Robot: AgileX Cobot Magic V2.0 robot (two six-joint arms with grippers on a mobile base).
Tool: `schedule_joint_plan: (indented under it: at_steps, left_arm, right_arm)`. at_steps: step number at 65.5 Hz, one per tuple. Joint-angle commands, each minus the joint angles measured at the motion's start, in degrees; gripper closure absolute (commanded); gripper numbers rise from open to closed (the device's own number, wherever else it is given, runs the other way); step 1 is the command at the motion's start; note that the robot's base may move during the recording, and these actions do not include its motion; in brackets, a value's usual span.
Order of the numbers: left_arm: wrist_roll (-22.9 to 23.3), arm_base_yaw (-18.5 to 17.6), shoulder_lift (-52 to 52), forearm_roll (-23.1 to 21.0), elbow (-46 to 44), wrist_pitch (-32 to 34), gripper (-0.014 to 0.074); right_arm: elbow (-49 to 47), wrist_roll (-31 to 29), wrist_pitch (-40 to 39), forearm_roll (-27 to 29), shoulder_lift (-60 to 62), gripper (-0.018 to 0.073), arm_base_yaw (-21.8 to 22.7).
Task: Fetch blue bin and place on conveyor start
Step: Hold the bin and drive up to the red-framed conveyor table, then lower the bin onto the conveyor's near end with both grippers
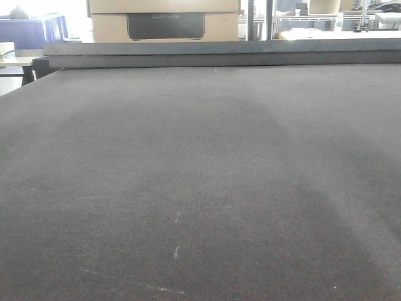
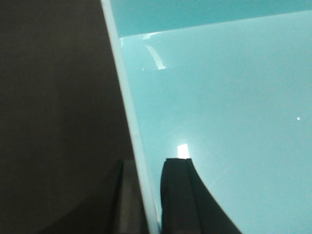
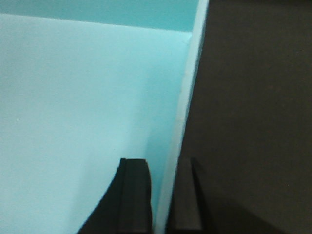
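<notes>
- The blue bin (image 2: 224, 97) reaches you only through the two wrist views. Each shows one slice of smooth turquoise inner wall and floor. The rest is cut off, so you can't make out its full shape.
- The front view shows none of the bin, no arm and no gripper. It must sit outside that camera's field.
- The pale rim (image 2: 127, 112) runs up the left wrist view as a thin slanted strip, with turquoise on its right and dark belt on its left.
- The left gripper (image 2: 152, 165) straddles that rim. One black finger (image 2: 183, 195) is inside the bin and the other is outside against the rim, and together they pinch the wall.
- The right gripper (image 3: 162, 163) mirrors it on the opposite wall. Its inside finger (image 3: 134, 195) sits over turquoise and its outside finger over the dark belt, clamped tight to the rim.
- Both sets of fingers are cropped by the bottom edge, so you can't see their bases.
- The conveyor start (image 1: 200, 188) fills the front view as matte charcoal weave with a few pale scuffs. It also shows dark just beyond the bin wall in both wrist views, so the bin is over the belt.
- You can't tell whether the bin's base is touching the belt or held just above it.
- A grey rail (image 1: 219, 53) edges the far side of the belt.
- Behind the rail is a beige box (image 1: 163, 25) with a dark panel. The background is washed out by glare.
</notes>
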State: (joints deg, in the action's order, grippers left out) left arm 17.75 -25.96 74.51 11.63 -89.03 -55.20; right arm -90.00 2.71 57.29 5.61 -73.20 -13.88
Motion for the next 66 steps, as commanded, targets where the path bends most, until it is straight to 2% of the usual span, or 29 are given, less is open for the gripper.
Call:
schedule_joint_plan:
  at_steps: [1, 11, 18, 26, 37, 48, 66]
  left_arm:
    - [-1.01, -0.35, -1.23, -0.34, 0.66, -4.68, 0.0708]
    - [-1.01, -0.35, -1.38, -0.52, 7.24, -3.91, 0.0708]
    - [-1.01, -0.35, -1.38, -0.52, 16.30, 2.89, 0.0708]
    - [-1.01, 0.09, -1.38, -0.52, 24.36, 13.87, 0.0708]
    - [-0.66, 3.94, -0.87, -1.93, 31.21, 24.23, 0.0708]
    - [-0.66, 6.95, 2.41, -2.38, 32.50, 26.80, 0.0708]
    - [-0.66, 6.95, 8.55, -2.38, 32.40, 27.78, 0.0708]
  right_arm:
    - [-0.43, -1.53, 3.32, 0.81, 1.62, 0.0711, -0.14]
    - [6.06, -1.53, 2.24, 1.85, 1.62, 0.0711, -0.52]
    - [13.98, -1.53, -3.75, 2.18, 1.62, 0.0711, -1.35]
    - [23.01, -1.53, -13.29, 3.70, 1.10, 0.0711, -1.35]
    - [30.47, -1.53, -23.67, 3.90, -1.99, 0.0711, -1.35]
    - [31.70, -1.53, -28.15, 3.90, -6.31, 0.0711, -1.35]
    - [31.70, -1.53, -30.75, 3.90, -11.69, 0.0711, -1.35]
